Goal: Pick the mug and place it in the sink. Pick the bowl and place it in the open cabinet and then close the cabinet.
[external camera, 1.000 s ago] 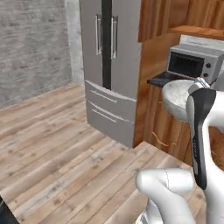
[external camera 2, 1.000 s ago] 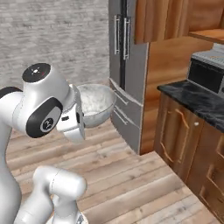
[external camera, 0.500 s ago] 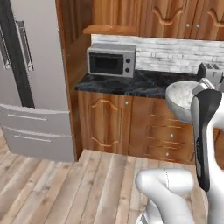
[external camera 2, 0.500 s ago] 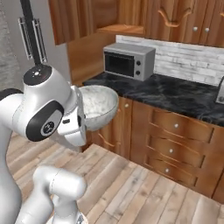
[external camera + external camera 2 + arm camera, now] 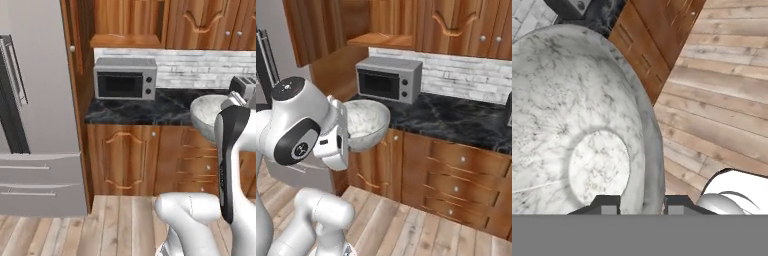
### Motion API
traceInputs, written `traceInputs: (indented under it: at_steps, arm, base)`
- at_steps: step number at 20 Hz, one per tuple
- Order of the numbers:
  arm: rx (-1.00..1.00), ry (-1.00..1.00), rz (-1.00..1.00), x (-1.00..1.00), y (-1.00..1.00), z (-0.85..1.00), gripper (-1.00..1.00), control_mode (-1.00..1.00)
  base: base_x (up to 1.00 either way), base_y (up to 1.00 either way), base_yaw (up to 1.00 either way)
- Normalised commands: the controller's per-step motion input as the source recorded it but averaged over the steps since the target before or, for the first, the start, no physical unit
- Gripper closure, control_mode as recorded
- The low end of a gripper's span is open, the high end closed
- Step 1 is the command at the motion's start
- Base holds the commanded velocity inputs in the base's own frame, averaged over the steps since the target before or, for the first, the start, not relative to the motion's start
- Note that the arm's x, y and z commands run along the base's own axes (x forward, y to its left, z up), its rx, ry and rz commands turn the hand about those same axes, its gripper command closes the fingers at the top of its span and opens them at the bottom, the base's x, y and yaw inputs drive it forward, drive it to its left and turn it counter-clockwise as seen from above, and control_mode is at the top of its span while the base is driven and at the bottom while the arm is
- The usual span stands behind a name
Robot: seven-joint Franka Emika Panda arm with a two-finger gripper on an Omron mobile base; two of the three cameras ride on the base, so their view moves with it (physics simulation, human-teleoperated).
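The bowl [image 5: 572,125] is light grey-white marble with a wide rim, and my gripper [image 5: 641,202] is shut on that rim, one finger inside and one outside. The bowl [image 5: 207,112] hangs at counter height in front of my arm, and the right base view shows it [image 5: 363,122] just beside my hand. The cabinet [image 5: 127,22] is a brown wooden upper unit above the microwave; its door [image 5: 311,25] stands swung open to the left and its shelf [image 5: 381,39] is bare. The mug and the sink are out of view.
A grey microwave [image 5: 125,78] stands on the black stone counter [image 5: 165,110], with a toaster [image 5: 243,87] at the right edge. Lower wooden cabinets [image 5: 125,160] run below. A steel fridge [image 5: 35,125] rises at the left. Wooden floor [image 5: 115,225] lies open ahead.
The whole picture has shifted as the base turns: fridge slides left, the microwave counter and the open cabinet come into the middle. The bowl stays held in my gripper.
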Motion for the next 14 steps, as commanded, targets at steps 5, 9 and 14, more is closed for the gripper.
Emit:
traceInputs:
  at_steps: [5, 9, 14]
  arm:
    - [0.0, 0.0, 0.0, 0.0, 0.0, 0.0, 1.0, 1.0]
    - [0.0, 0.0, 0.0, 0.0, 0.0, 0.0, 1.0, 1.0]
    - [0.0, 0.0, 0.0, 0.0, 0.0, 0.0, 1.0, 1.0]
  base:
    - [0.98, -0.17, 0.06]
    - [0.81, -0.27, 0.26]
    - [0.81, -0.05, 0.46]
